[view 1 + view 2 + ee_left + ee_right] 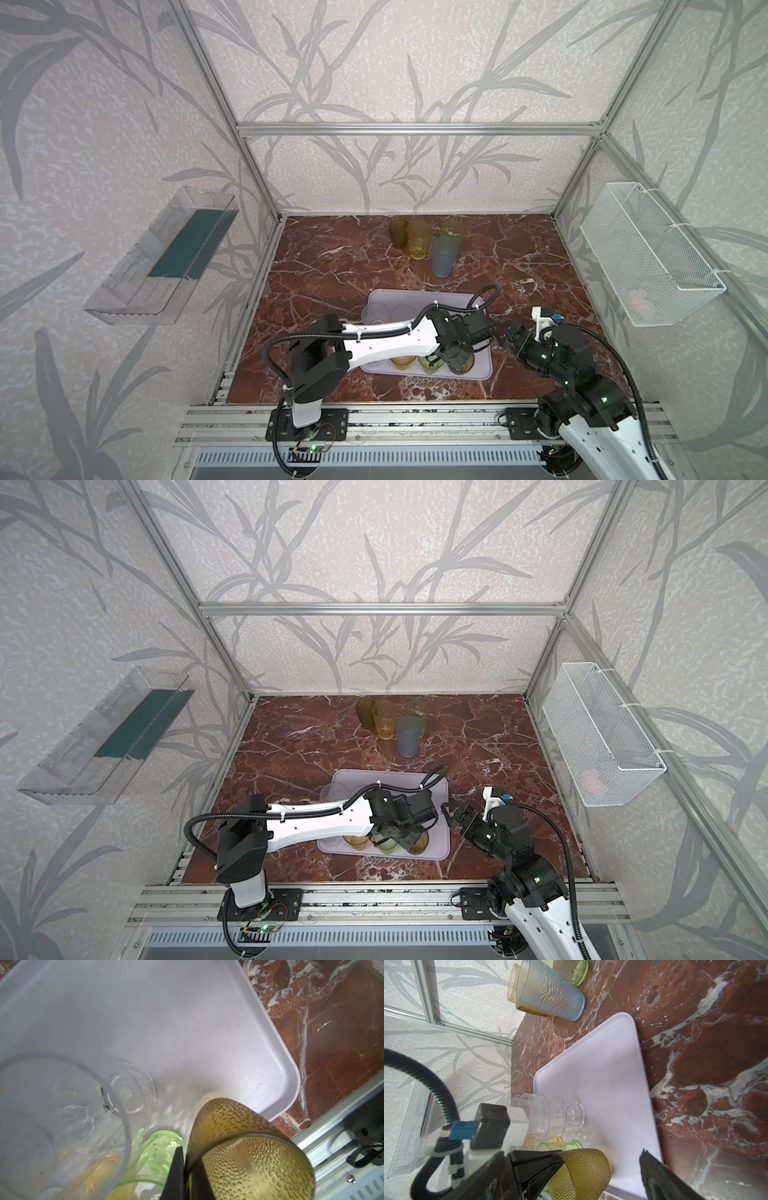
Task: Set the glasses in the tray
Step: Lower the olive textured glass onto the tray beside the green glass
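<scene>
The lavender tray [440,300] [399,780] [166,1022] [602,1076] lies near the table's front. My left gripper [457,362] [409,842] [187,1174] is shut on the rim of an olive-brown dimpled glass [465,366] [249,1147] [583,1172]. That glass is tilted, low over the tray's near right part. On the tray stand a green glass [430,365] [158,1153], an amber glass [402,362] and clear glasses [376,312] [560,1113]. My right gripper [508,332] [451,812] [575,1151] hangs open by the tray's right edge, holding nothing.
At the back of the marble table stand a blue-grey glass [444,257] [550,995], a tall amber glass [419,245], a green one [452,230] and an olive-brown one [398,233]. A clear bin [162,257] hangs on the left wall. A wire basket [652,257] hangs on the right wall.
</scene>
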